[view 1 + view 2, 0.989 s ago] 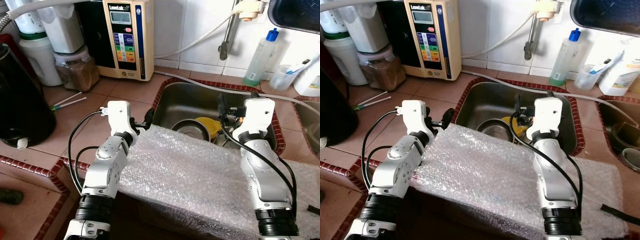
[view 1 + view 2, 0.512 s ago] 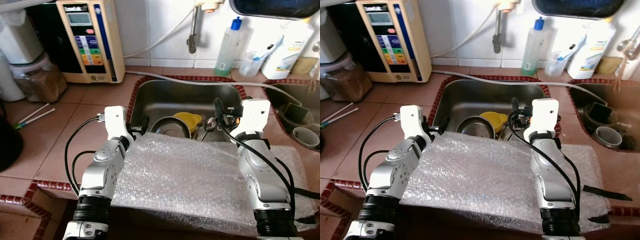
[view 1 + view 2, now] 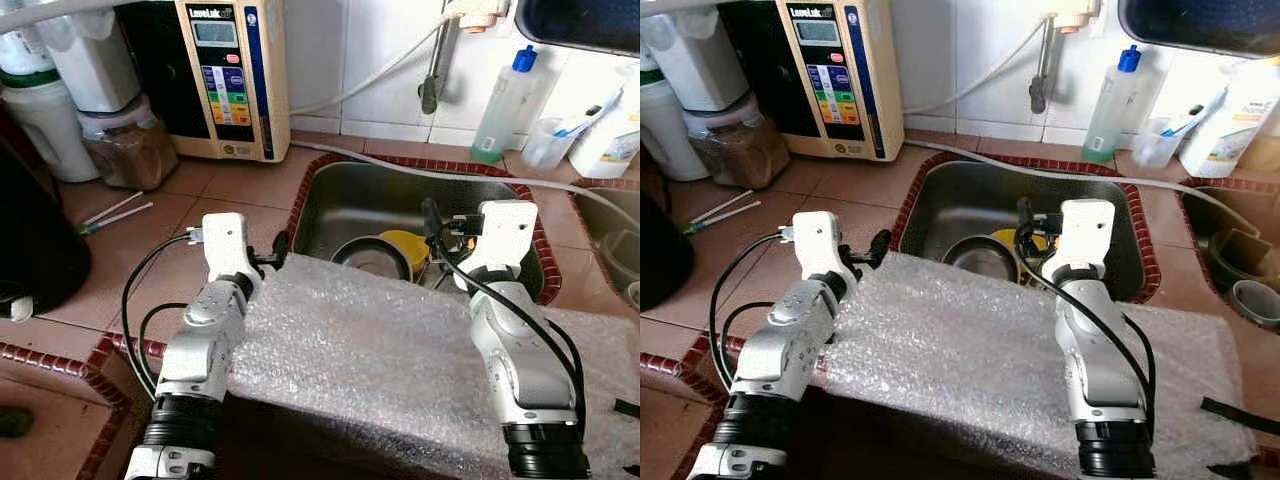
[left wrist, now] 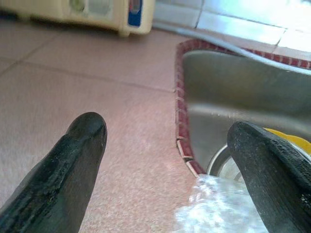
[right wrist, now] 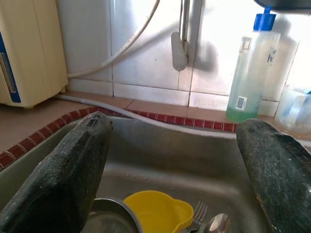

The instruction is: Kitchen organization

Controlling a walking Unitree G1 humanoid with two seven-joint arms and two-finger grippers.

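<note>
Left eye view: both silver arms are reaching forward over a sheet of clear bubble wrap [image 3: 400,350] that is lying across the front of the terracotta-tiled bench [image 3: 225,185]. The left pincer [image 3: 277,252] is hovering at the near left corner of the sunken stainless-steel sink [image 3: 400,195]; the right pincer [image 3: 432,222] is hanging over the basin, just above a round steel bowl [image 3: 372,258] and a yellow plastic cup [image 3: 408,247]. A cream countertop water ionizer [image 3: 232,75] is standing against the white-tiled wall, its brand line too small to read.

Right eye view: a clear squeeze bottle with a blue cap and green liquid [image 3: 1110,105] is standing behind the sink beside a white hose [image 3: 970,85]. Two white sticks with green tips [image 3: 720,212] are lying on the tiles to the left.

Left wrist view: the two black fingers [image 4: 63,179] are standing well apart, gripping nothing, with the red mosaic sink rim [image 4: 181,121] between them and the edge of the bubble wrap just below.

Right wrist view: the black fingers [image 5: 58,184] are likewise spread wide and empty. Between them are lying the yellow cup, the steel bowl's rim, and a fork and spoon [image 5: 209,224] on the sink floor. The bottle's label is showing a barcode; its lettering is unreadable.
</note>
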